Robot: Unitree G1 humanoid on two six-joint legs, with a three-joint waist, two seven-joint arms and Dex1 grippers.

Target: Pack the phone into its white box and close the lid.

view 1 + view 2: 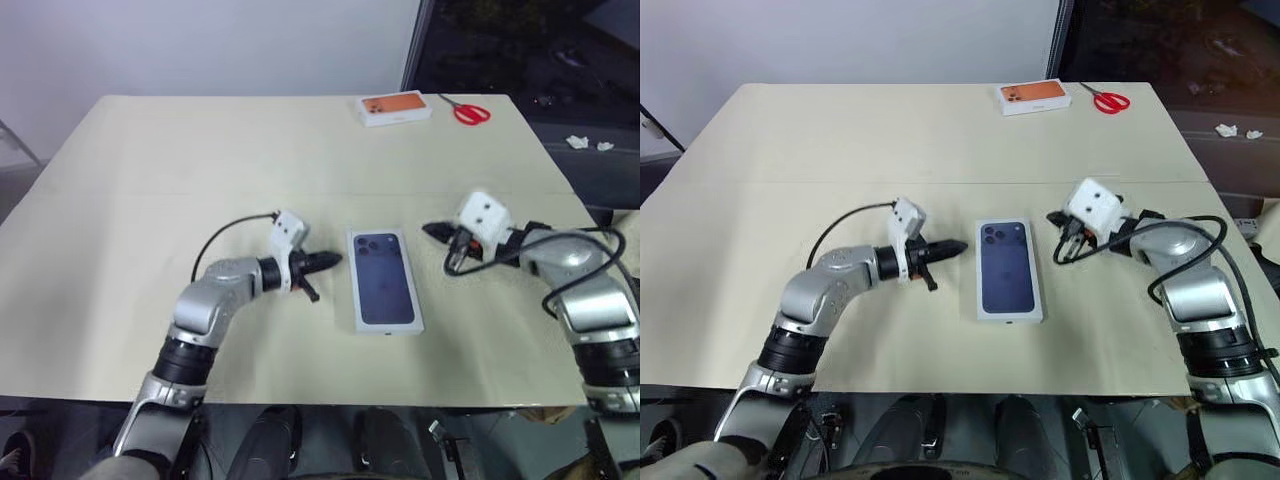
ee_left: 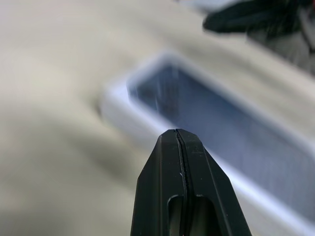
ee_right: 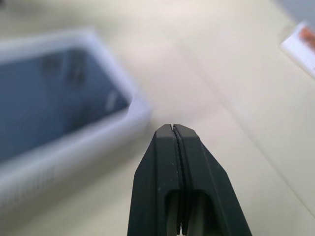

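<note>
The lid (image 1: pixel 385 280), blue phone picture up, is lying closed over its box near the front of the beige surface (image 1: pixel 150 160), between both grippers. The left gripper (image 1: pixel 330 261) and right gripper (image 1: pixel 432 230) are flanking it with jaws pressed together, holding nothing. An orange-topped box (image 1: pixel 395 107) and red scissors (image 1: pixel 468 112) are sitting at the far edge.

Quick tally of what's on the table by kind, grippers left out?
Phone boxes: 2, the closed white box with the lid showing a blue phone picture, and the orange-topped box
Scissors: 1, red-handled scissors
Total: 3
</note>
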